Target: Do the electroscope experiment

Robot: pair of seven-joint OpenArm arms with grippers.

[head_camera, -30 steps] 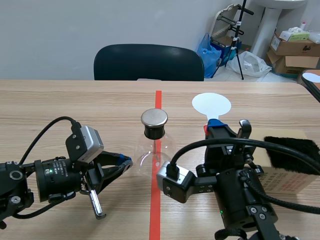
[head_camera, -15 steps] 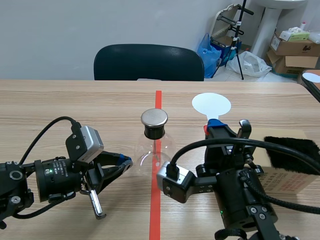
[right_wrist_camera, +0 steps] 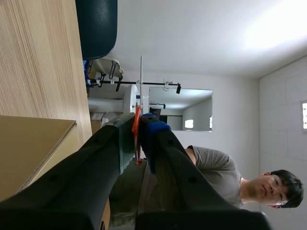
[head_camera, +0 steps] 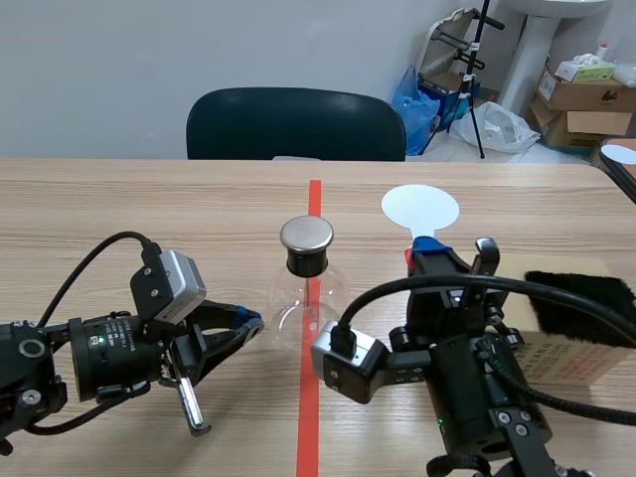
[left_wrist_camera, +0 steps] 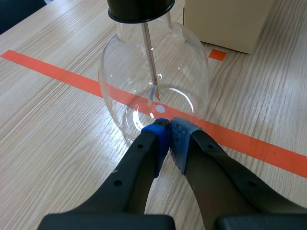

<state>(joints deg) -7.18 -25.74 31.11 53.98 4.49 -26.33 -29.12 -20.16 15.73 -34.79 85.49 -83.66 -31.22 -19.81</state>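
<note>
Here right end effector grips white paddle.

Left arm low, jaws closed, right arm forward, jaws pinching white paddle

Grey wall, dark chair, wooden table

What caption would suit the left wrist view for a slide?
Left gripper, shut and empty, tips at the base of the glass electroscope flask.
</note>
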